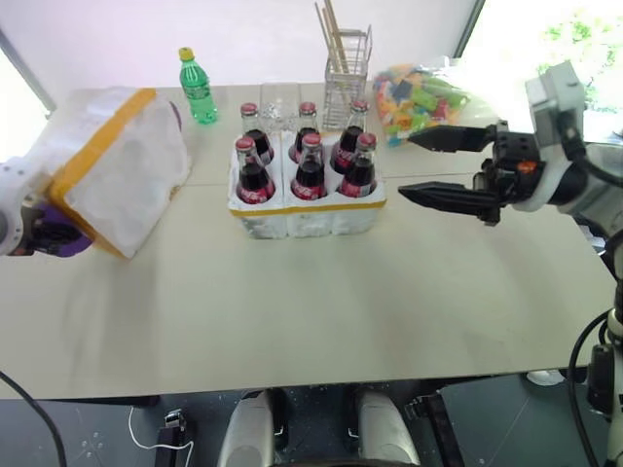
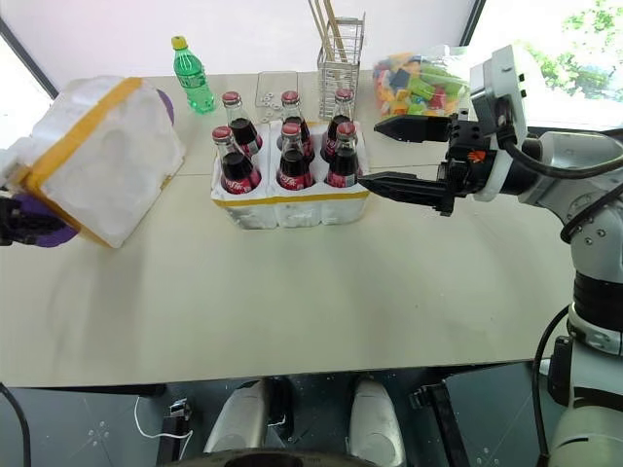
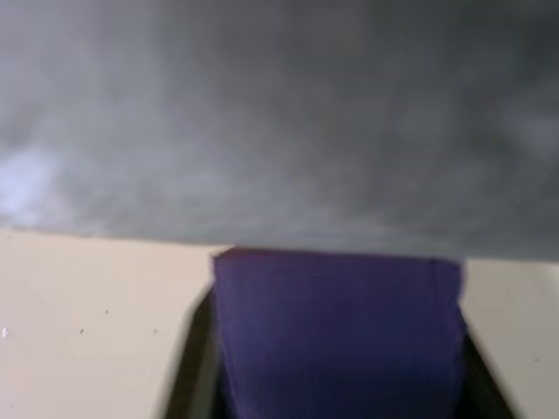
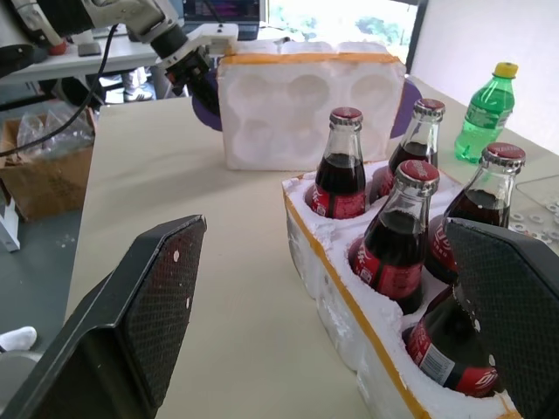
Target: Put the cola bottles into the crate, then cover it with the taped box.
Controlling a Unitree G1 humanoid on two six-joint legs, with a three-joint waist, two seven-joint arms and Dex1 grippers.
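Six cola bottles (image 1: pixel 309 161) stand upright in the wells of the crate (image 1: pixel 307 212), a low white styrofoam block banded in yellow tape near the middle of the beige table (image 1: pixel 321 311). At the robot's left, the taped box (image 1: pixel 117 165) is held tilted above the table, its hollowed underside turned toward the crate, the left gripper (image 2: pixel 24 222) closed on its purple-padded near side. The right gripper (image 1: pixel 443 167) hovers just beside the crate with its black fingers spread wide, holding nothing. A green plastic bottle (image 1: pixel 198 88), a wire rack (image 1: pixel 347 83) and a bag of colored blocks (image 1: pixel 421 97) line the far edge
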